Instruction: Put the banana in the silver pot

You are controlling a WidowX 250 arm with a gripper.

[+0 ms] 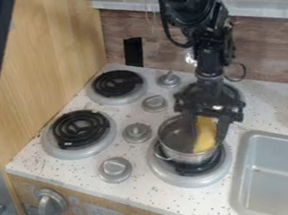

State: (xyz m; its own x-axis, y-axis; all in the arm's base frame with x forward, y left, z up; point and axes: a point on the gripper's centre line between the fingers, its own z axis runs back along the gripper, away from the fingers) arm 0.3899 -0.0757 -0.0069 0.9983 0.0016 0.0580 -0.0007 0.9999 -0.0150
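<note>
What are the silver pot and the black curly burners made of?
The pot looks like smooth, shiny metal, because light gleams on its side. The burners are dark coils, probably metal too, though their black finish makes that harder to tell.

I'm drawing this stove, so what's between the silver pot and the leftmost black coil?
A round grey knob sits between the silver pot and the leftmost black coil, as the camera view shows.
</note>
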